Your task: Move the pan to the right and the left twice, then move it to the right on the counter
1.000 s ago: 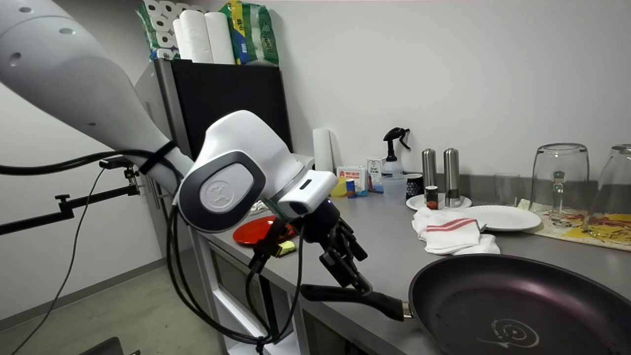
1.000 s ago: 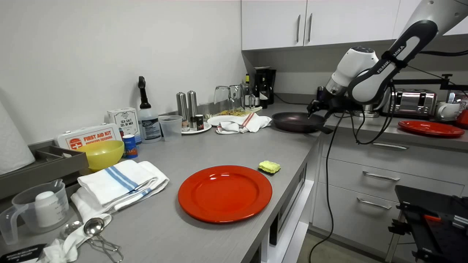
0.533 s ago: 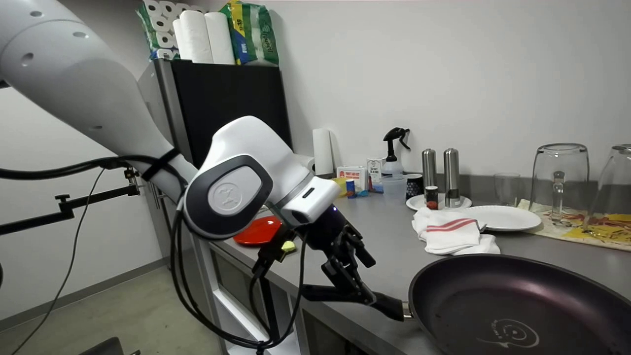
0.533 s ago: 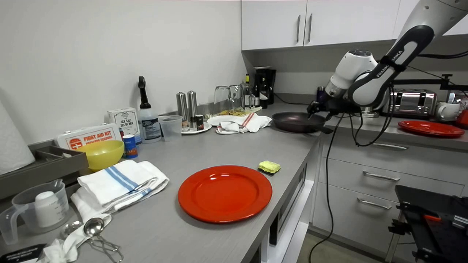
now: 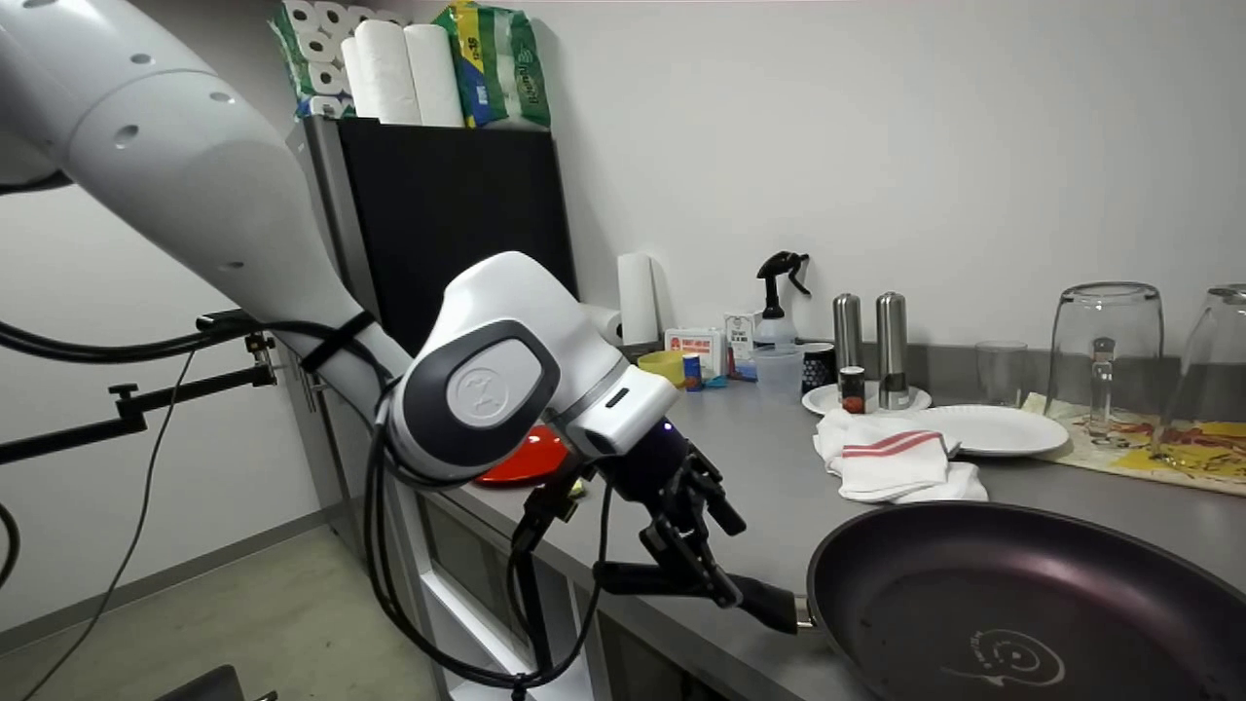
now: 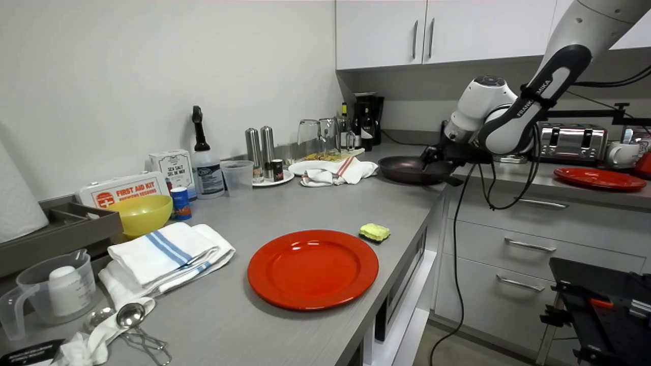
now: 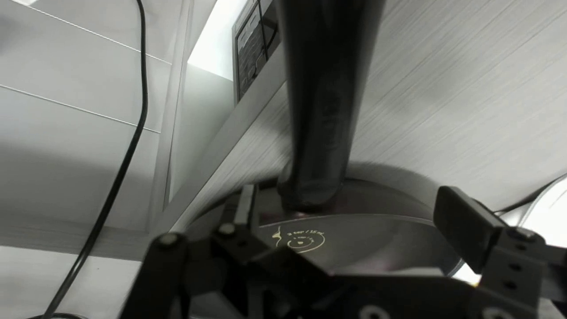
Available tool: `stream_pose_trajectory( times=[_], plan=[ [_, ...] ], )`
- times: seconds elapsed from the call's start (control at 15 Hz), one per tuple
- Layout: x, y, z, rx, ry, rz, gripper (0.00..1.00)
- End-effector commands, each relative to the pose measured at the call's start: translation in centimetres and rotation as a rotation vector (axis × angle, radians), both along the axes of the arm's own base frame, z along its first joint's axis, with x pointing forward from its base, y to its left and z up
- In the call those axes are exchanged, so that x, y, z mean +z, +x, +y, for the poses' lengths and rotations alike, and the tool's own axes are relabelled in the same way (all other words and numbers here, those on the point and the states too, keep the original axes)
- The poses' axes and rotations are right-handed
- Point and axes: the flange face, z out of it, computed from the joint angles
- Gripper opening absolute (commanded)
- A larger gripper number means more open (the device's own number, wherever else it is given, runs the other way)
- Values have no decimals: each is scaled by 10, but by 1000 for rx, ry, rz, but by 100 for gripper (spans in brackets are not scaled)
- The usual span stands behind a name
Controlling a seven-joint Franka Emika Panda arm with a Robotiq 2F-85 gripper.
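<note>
Tool (image 7: 347, 194) is spread wide, seemingly astride the handle (image 7: 323, 110), unclamped; probably set to grip it for sliding. Pan (image 5: 1027, 589) sits on the tabletop (image 5: 779, 462), handle toward the arm (image 5: 477, 385), presumably for reach.

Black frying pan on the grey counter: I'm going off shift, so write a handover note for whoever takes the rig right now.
Black gripper fingers: open, not gripping; in the wrist view the long, straight black handle shows between them. Contact unclear.
Round black frying pan: resting on the grey brushed counter, near the white cloth with red stripes.
Done: fingers are at the handle. Right-left moves completed: the pictures do not tell.
Left, probably: closing on the handle or pushing it, any right-left moves outstanding, then the last move to the right.
</note>
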Motion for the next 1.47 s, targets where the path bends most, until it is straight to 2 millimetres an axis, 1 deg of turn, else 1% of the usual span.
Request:
stream_pose_trajectory(
  times=[0.0,0.27,0.6,0.87,1.07,1.4],
  plan=[
    [-5,7,-10,-27,-35,9,100],
    [-11,7,-17,-38,-52,18,100],
    [-24,12,-12,-18,-42,27,100],
    [-30,16,-11,-6,-44,37,100],
    [-35,18,-16,-6,-51,46,100],
    [-36,23,-24,-10,-62,51,100]
  ],
)
